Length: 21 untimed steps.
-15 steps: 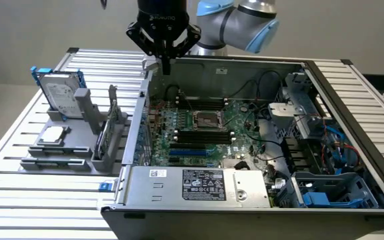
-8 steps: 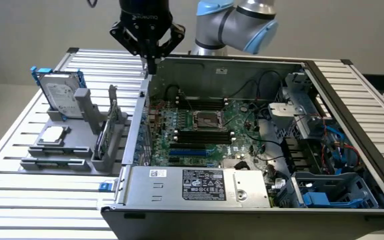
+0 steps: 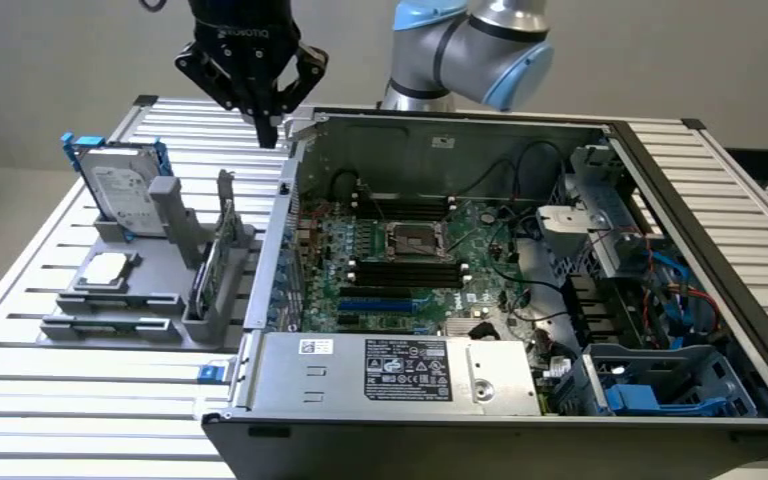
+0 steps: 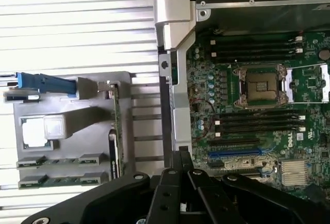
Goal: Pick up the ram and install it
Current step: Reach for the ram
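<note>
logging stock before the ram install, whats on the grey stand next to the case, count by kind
hard drive: 1
square silver chip: 1
expansion card, standing on edge: 1
total: 5
flat end slots: 2 ram sticks

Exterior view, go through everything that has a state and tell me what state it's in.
gripper, shut, empty, above the table.
ram, standing on edge in the grey holder, not picked up.
hard drive, upright in the holder.
silver chip, lying flat on the holder.
computer case, side open, motherboard exposed.
</note>
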Motion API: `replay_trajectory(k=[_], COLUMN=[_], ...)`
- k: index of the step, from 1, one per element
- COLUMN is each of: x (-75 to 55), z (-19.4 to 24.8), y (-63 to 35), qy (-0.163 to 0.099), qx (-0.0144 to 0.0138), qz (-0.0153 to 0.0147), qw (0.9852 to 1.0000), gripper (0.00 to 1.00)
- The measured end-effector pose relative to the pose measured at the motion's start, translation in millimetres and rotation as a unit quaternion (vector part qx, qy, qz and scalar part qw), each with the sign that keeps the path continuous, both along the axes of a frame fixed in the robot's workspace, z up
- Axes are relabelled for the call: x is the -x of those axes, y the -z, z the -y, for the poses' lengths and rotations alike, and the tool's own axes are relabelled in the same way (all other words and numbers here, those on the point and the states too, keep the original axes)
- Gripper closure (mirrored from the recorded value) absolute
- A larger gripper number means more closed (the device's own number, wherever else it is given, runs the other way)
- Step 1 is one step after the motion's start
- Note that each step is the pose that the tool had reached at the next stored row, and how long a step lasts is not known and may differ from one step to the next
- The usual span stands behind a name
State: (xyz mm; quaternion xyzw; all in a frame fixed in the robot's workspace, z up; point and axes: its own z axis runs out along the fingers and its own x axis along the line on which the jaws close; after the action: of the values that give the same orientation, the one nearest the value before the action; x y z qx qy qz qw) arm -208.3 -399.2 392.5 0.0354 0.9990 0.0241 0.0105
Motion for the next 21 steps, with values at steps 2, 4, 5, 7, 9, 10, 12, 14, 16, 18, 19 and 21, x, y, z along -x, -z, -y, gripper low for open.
replay_trajectory(k=[2, 4, 5, 7, 9, 10, 12, 14, 16, 18, 19, 21], x=[9.0, 18.1, 22.7, 31.7, 41.0, 45.2, 54.3, 63.5, 72.7, 81.7, 86.1, 95.5], z=[0.3, 0.8, 1.0, 1.6, 2.4, 2.8, 4.1, 5.9, 7.7, 9.6, 10.2, 11.4], y=[0.0, 0.1, 0.1, 0.0, 0.1, 0.1, 0.0, 0.1, 0.3, 0.7, 0.8, 1.3], qy=[0.000, 0.000, 0.000, 0.000, 0.000, 0.000, 0.000, 0.000, 0.000, 0.000, 0.000, 0.000], qx=[0.0000, -0.0002, -0.0004, -0.0008, -0.0012, -0.0013, -0.0015, -0.0017, -0.0017, -0.0017, -0.0017, -0.0017], qz=[0.0000, 0.0000, 0.0000, 0.0000, 0.0000, 0.0000, 0.0000, 0.0000, 0.0000, 0.0001, 0.0000, 0.0000], qw=[1.0000, 1.0000, 1.0000, 1.0000, 1.0000, 1.0000, 1.0000, 1.0000, 1.0000, 1.0000, 1.0000, 1.0000], gripper=[0.89, 0.89, 0.89, 0.89, 0.89, 0.89, 0.89, 0.89, 0.89, 0.89, 0.89, 0.89])
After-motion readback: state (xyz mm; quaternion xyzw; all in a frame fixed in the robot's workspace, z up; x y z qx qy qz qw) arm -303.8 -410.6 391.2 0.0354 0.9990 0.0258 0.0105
